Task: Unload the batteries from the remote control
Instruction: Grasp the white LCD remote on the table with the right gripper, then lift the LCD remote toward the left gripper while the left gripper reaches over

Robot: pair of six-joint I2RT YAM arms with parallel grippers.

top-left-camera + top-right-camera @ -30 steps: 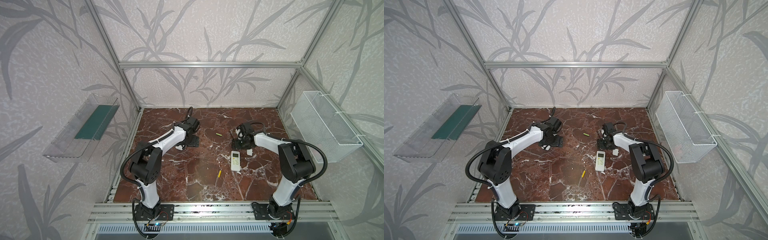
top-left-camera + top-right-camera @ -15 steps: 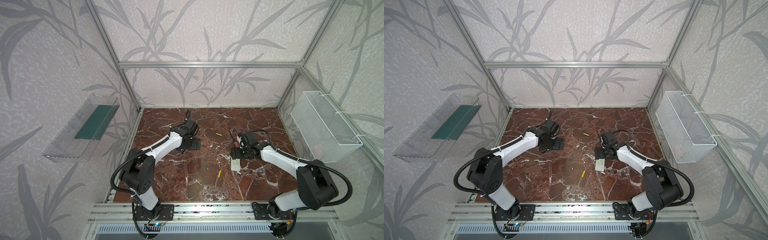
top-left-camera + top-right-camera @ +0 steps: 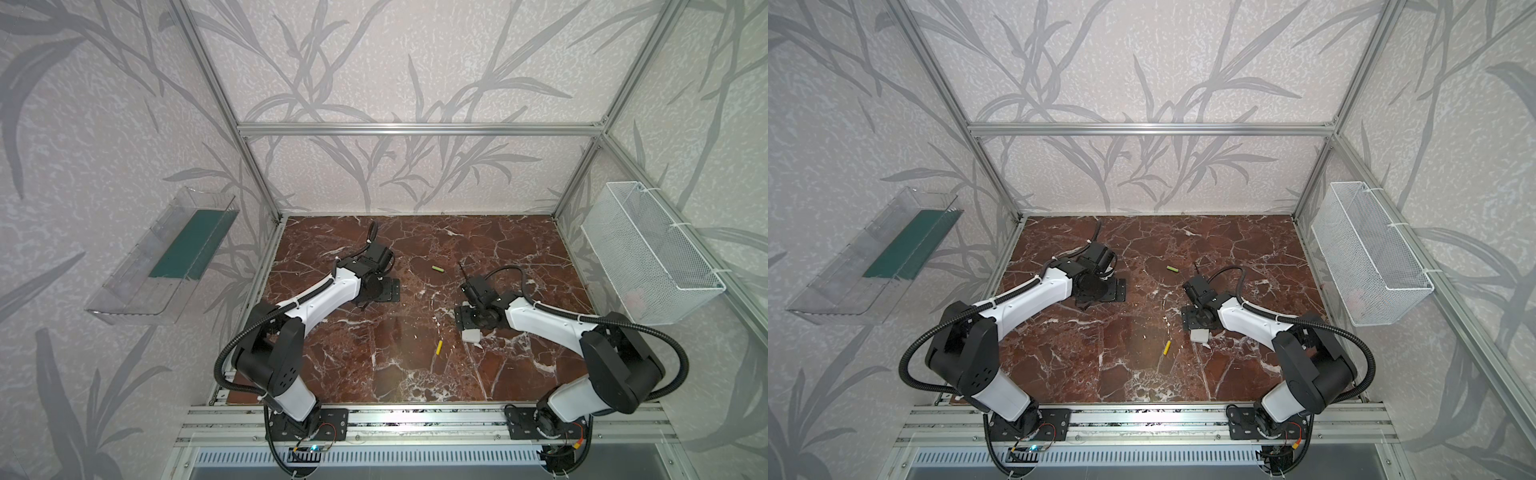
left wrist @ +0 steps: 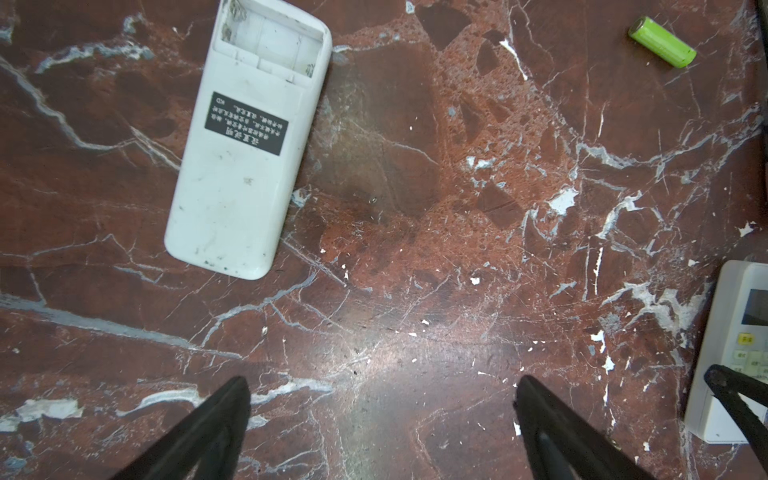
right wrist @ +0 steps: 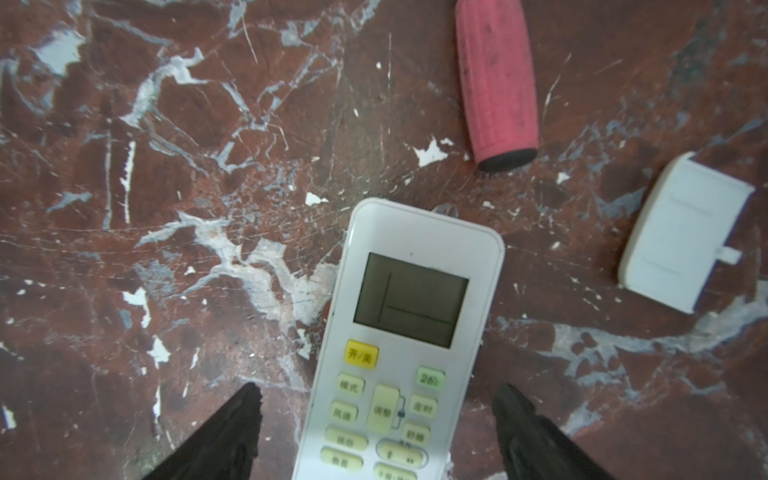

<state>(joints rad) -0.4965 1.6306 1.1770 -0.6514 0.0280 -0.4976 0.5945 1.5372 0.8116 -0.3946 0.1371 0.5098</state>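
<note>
— Red-marble desk [image 3: 374, 374] in a leaf-papered booth, two white remotes on it. The face-up remote [image 5: 407, 332] lies between the right fingers [image 5: 243, 411], display end pointing away from the wrist.

— Long axis?

— Runs the way those fingers point, so they straddle its narrow width. They are spread wide with a gap on each side and grip nothing.

— And the left fingers [image 4: 232, 403]?

— Also wide and empty, over bare desk. The face-down remote [image 4: 245, 141] lies ahead of them and off to one side, clearly apart, its long axis a little skewed to their line. Its battery bay is uncovered and empty.

— Batteries?

— Two show, both loose on the desk. The green battery [image 4: 663, 48] is toward the back, between the two arms. The yellow battery [image 3: 439, 348] is nearer the front, near the face-up remote's button end. Neither touches a remote. A loose cover [image 5: 681, 241] and a red screwdriver handle [image 5: 496, 83] lie just past the display end, apart from it.

— Which arm is placed for the move?

— The right one, since it stands astride the remote while the left is well apart. The face-up remote's bay is underneath and hidden, so whether any cells remain inside cannot be told. Judgement: the next move calls for closing across the width, then turning the remote over.
</note>
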